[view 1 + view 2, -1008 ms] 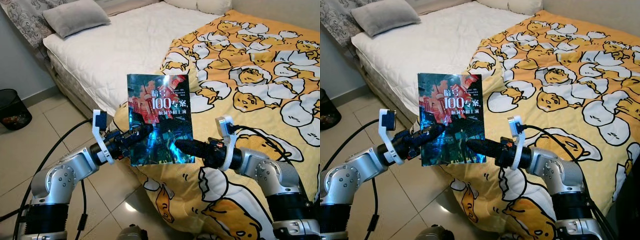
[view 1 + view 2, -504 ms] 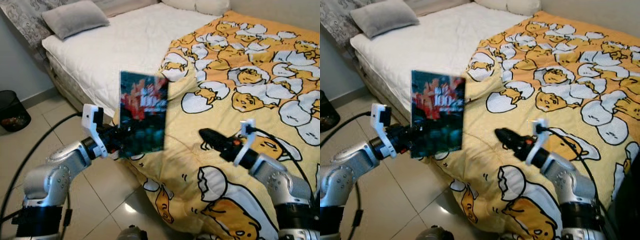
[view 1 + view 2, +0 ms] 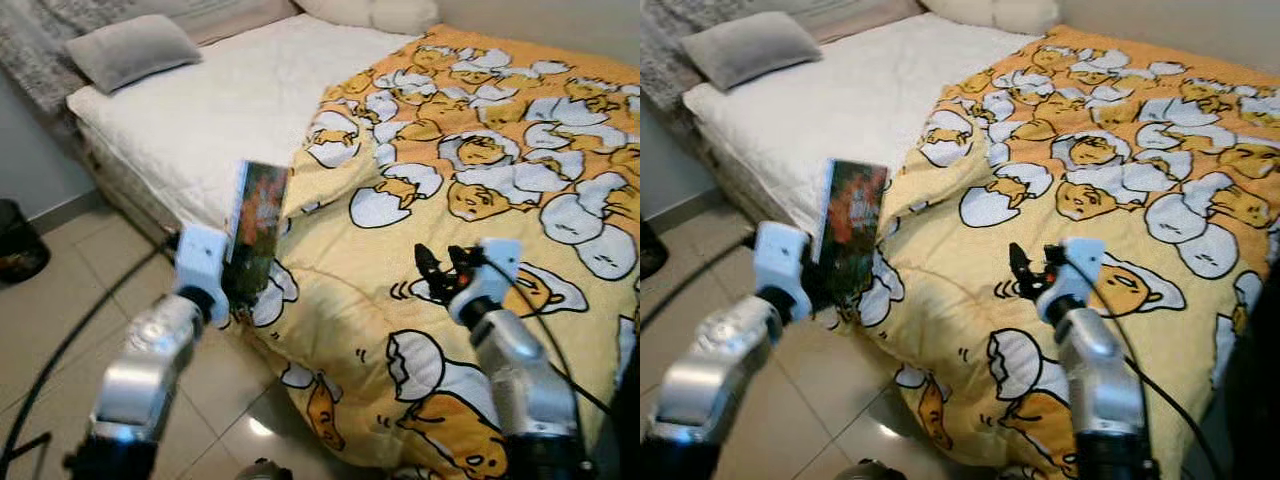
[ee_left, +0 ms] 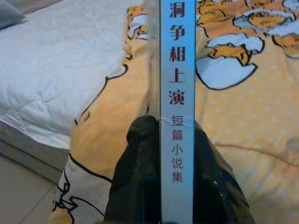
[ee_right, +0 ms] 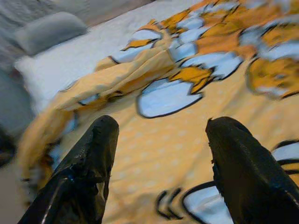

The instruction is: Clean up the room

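Observation:
A dark-covered book with red cover art stands upright, edge-on to the head camera, over the near corner of the bed. My left gripper is shut on its lower end. In the left wrist view the pale blue spine with printed characters runs between the two black fingers. My right gripper hangs open over the yellow egg-print duvet, well right of the book, with nothing between its fingers.
The bed's white mattress carries a grey pillow at the far left. A black waste bin stands on the tiled floor at the left edge. A black cable trails from my left arm.
The right gripper has let go of the book and drawn back to the right, opening. The left gripper keeps the book and has turned it edge-on. The camera view has shifted too.

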Robot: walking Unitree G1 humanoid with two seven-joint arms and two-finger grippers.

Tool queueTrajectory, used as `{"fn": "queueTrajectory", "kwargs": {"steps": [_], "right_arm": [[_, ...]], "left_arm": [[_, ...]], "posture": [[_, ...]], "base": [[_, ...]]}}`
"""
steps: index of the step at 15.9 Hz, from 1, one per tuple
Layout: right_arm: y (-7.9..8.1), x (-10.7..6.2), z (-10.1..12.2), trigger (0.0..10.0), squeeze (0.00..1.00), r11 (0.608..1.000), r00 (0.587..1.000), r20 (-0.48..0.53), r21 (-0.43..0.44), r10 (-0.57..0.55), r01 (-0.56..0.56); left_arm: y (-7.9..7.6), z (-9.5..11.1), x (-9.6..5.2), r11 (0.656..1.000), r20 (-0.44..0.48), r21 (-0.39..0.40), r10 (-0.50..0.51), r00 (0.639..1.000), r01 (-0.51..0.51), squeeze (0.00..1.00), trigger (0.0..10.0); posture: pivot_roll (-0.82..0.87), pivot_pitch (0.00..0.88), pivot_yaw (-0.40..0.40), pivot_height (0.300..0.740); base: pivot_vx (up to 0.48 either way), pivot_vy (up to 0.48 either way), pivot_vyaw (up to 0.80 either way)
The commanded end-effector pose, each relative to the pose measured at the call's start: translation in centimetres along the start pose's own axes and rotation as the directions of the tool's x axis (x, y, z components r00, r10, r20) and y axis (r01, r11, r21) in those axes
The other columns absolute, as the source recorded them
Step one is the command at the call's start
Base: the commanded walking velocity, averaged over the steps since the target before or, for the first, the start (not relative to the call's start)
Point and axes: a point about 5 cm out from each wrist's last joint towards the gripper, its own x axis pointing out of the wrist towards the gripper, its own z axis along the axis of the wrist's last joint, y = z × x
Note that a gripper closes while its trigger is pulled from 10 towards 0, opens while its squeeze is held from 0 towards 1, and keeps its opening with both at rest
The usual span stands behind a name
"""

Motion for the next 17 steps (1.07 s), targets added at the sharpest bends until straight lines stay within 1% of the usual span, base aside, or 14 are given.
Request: {"fn": "queueTrajectory", "kwargs": {"steps": [1, 2, 3, 5, 7, 8, 10, 13, 15, 17], "right_arm": [[0.5, -0.1, 0.1, 10.0, 0.00, 1.000, 1.000, 0.013, -0.016, -0.017, 0.017], [0.5, -0.1, 0.0, 10.0, 0.00, 0.999, 0.999, 0.002, -0.024, -0.039, 0.039], [0.9, -0.2, -0.1, 10.0, 0.00, 0.997, 0.999, -0.009, -0.065, -0.037, 0.037], [1.0, -0.3, -0.2, 10.0, 0.00, 0.996, 0.999, -0.017, -0.076, -0.042, 0.041], [1.5, -0.6, -1.0, 10.0, 0.00, 0.994, 0.997, -0.045, -0.087, -0.070, 0.066], [1.5, -0.6, -1.3, 10.0, 0.00, 0.990, 0.994, -0.060, -0.113, -0.088, 0.081], [1.2, -0.6, -1.3, 10.0, 0.00, 0.983, 0.990, -0.075, -0.146, -0.119, 0.107], [1.0, -0.5, -1.0, 10.0, 0.00, 0.982, 0.989, -0.069, -0.141, -0.133, 0.122], [1.0, -0.4, -1.0, 10.0, 0.00, 0.977, 0.986, -0.083, -0.169, -0.142, 0.127], [0.9, -0.3, -0.8, 10.0, 0.00, 0.976, 0.985, -0.082, -0.174, -0.149, 0.133]], "left_arm": [[0.2, 0.8, -0.3, 0.999, 0.047, 0.025, 0.030, 0.998, -0.032, 0.00, 10.0], [0.3, 0.5, -0.6, 0.998, 0.040, 0.027, 0.049, 0.998, -0.050, 0.00, 10.0], [0.5, 0.2, -1.0, 0.997, 0.029, 0.035, 0.070, 0.997, -0.071, 0.00, 10.0], [0.6, 0.0, -1.2, 0.996, 0.024, 0.038, 0.077, 0.997, -0.078, 0.00, 10.0], [0.8, -0.2, -1.4, 0.995, 0.019, 0.049, 0.090, 0.996, -0.091, 0.00, 10.0], [0.9, -0.1, -1.3, 0.995, 0.011, 0.044, 0.092, 0.996, -0.093, 0.00, 10.0], [0.9, 0.0, -1.0, 0.995, 0.009, 0.043, 0.088, 0.996, -0.089, 0.00, 10.0], [0.8, 0.2, -0.9, 0.996, 0.012, 0.041, 0.084, 0.996, -0.084, 0.00, 10.0], [0.7, 0.2, -0.8, 0.996, 0.002, 0.006, 0.086, 0.996, -0.086, 0.00, 10.0], [0.7, 0.3, -0.8, 0.996, 0.002, 0.004, 0.085, 0.996, -0.085, 0.00, 10.0]], "posture": [[-0.03, 0.000, 0.071, 0.740], [-0.03, 0.000, 0.069, 0.740], [-0.02, 0.000, 0.062, 0.740], [-0.02, 0.000, 0.061, 0.740], [-0.02, 0.000, 0.060, 0.740], [-0.02, 0.000, 0.064, 0.740], [-0.02, 0.000, 0.070, 0.740], [-0.02, 0.000, 0.066, 0.740], [-0.01, 0.000, 0.057, 0.740], [-0.01, 0.000, 0.049, 0.740]], "base": [[0.000, 0.262, 0.00], [0.000, 0.364, 0.00], [0.000, 0.409, 0.00], [0.000, 0.409, 0.00], [0.000, 0.412, 0.00], [0.000, 0.412, -0.46], [0.000, 0.412, -0.79], [0.000, 0.410, -0.79], [0.000, 0.392, -0.79], [0.000, 0.375, -0.79]]}}
